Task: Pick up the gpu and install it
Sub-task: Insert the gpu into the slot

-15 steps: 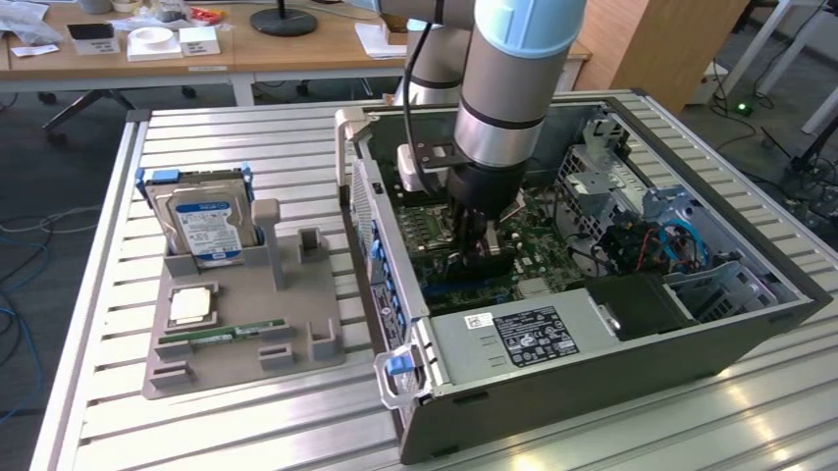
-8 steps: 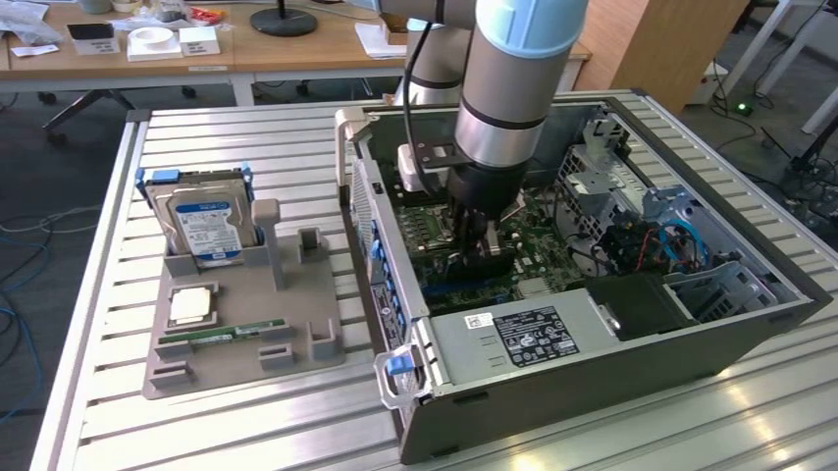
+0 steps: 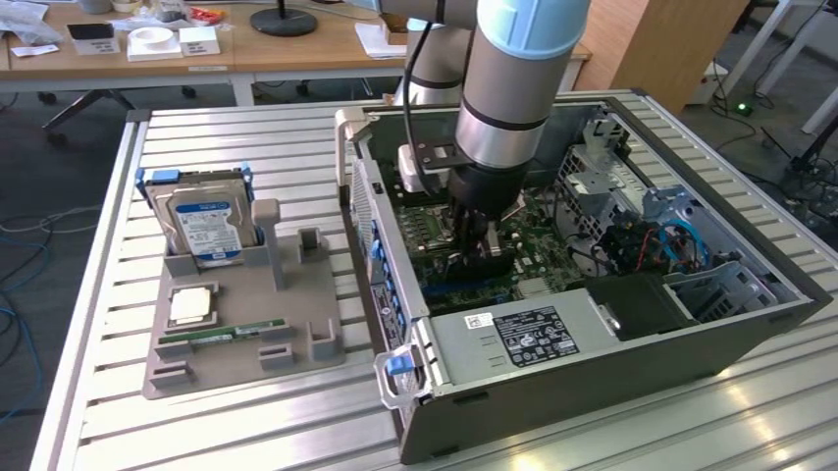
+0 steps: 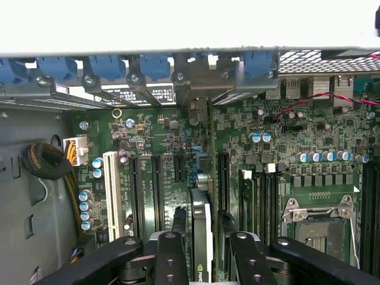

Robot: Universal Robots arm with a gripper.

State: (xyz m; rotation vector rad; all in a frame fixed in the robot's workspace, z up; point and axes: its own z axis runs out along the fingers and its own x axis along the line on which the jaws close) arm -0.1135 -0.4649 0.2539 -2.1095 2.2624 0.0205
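The arm reaches straight down, its gripper (image 3: 482,257) with fingers (image 4: 171,261) clamped on a card

gpu (image 4: 202,237) (edge-on) between fingers (image 4: 171,261)

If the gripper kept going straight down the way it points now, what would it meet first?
Most likely the motherboard: the gripper holds the gpu edge-on above the expansion slots, so the card's lower edge would touch there first. Depth is unclear.

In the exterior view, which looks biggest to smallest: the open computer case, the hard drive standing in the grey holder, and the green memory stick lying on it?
1. Computer case, by far the largest.
2. Hard drive.
3. Memory stick, a thin sliver.
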